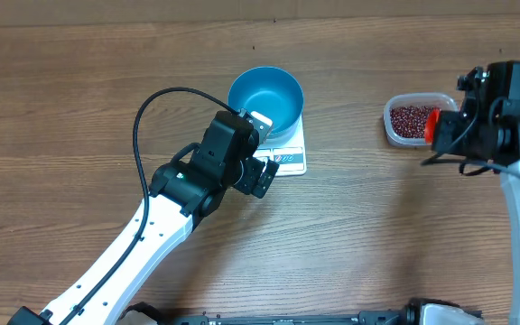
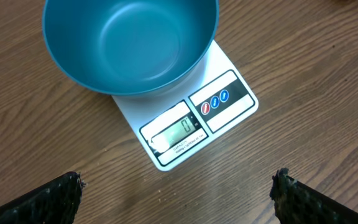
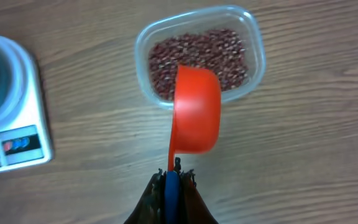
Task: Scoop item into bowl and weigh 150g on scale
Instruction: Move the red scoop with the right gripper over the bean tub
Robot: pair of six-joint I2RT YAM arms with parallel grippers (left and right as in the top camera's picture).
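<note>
Closest to the right wrist camera is the right claw (image 3: 173,177), closed tightly on the thin handle of an orange-red scoop (image 3: 196,112). The scoop's cup hangs over the near rim of a clear plastic tub (image 3: 255,43), and the dark red beans (image 3: 197,50) lie inside this tub. The left claw (image 2: 177,185) is wide open and holds nothing; its two dark fingers (image 2: 64,199) stand far apart above the wooden desk (image 1: 61,90), just in front of the scale (image 2: 225,102). The blue bowl (image 2: 129,43) sits on the white scale and the display reads 0. Seen from overhead, the tub is well apart from the scale, on the robot's right side.
</note>
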